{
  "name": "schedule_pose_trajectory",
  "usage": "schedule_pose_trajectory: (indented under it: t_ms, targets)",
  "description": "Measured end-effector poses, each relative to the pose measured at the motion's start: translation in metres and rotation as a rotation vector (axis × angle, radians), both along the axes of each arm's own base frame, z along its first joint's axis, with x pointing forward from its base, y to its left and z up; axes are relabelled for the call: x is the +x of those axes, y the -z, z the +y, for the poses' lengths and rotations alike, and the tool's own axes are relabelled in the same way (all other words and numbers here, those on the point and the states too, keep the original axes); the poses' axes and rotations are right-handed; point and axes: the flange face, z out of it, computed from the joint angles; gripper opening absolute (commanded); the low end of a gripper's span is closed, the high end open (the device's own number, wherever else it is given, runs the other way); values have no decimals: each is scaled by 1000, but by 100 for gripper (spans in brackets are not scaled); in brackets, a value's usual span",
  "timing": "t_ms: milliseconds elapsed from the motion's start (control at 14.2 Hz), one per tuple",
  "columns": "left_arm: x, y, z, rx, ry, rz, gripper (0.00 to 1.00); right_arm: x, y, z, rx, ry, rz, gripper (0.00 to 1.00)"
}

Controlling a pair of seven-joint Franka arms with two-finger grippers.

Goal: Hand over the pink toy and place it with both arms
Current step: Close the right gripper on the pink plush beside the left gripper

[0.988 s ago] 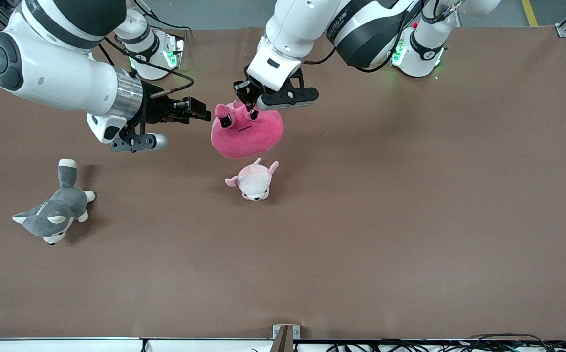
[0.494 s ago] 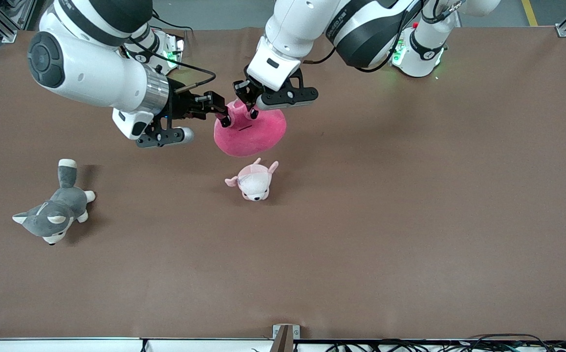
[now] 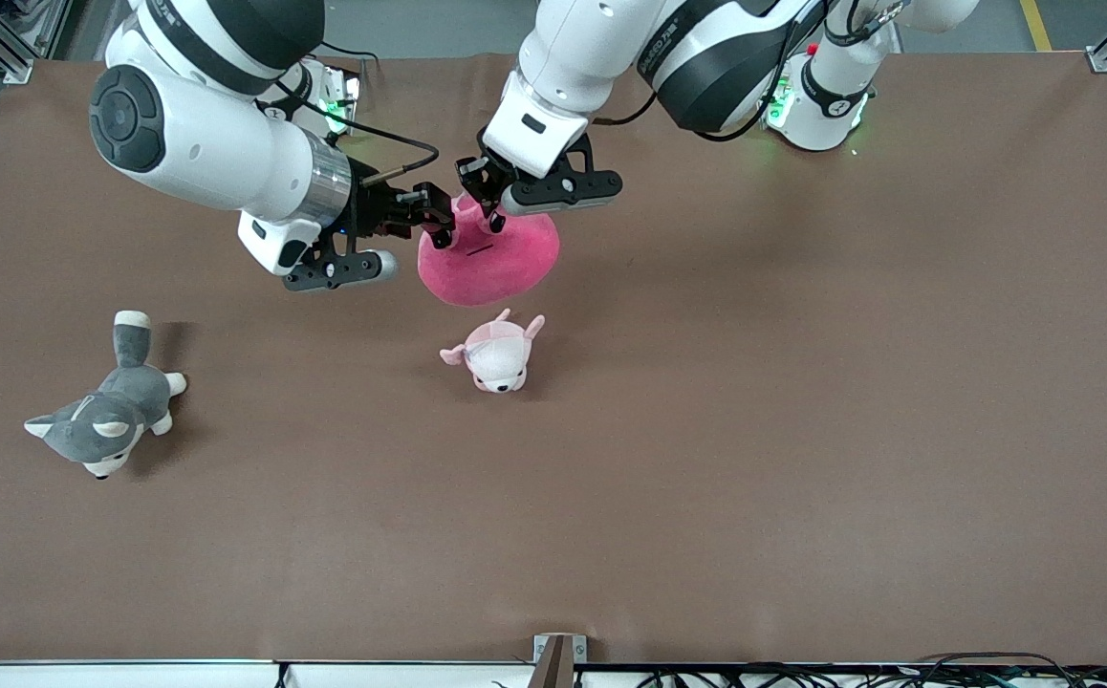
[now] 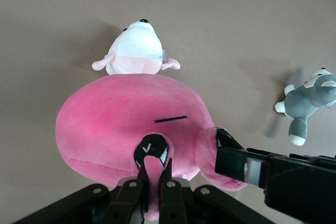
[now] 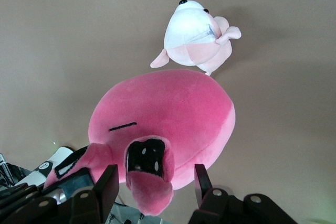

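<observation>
The pink toy [image 3: 494, 263] hangs above the table, over a spot toward the robots' bases from the small pale plush. My left gripper [image 3: 488, 204] is shut on one of its eye-topped ears; in the left wrist view that ear [image 4: 152, 156] is pinched between the fingers of the left gripper [image 4: 155, 165]. My right gripper [image 3: 439, 222] comes in steeply downward from the right arm's end and is open. In the right wrist view the toy's other ear [image 5: 149, 177] sits between the spread fingers of the right gripper [image 5: 155, 177], with a gap on each side.
A small pale pink-and-white plush [image 3: 496, 354] lies on the brown table [image 3: 802, 382], nearer the front camera than the hanging toy. A grey-and-white husky plush [image 3: 104, 416] lies toward the right arm's end.
The right arm has moved toward the toy, bringing its open fingers round the toy's free ear. The left arm and the toy have stayed in place.
</observation>
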Motion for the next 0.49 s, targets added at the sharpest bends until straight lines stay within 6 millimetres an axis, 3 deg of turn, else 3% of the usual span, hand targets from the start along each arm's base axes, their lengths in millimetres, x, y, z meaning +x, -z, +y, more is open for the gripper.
schedule_pose_trajectory:
  t_ms: [494]
  targets:
    - [0, 0, 0, 0, 0, 0, 2, -1, 1, 2, -1, -4, 1, 62]
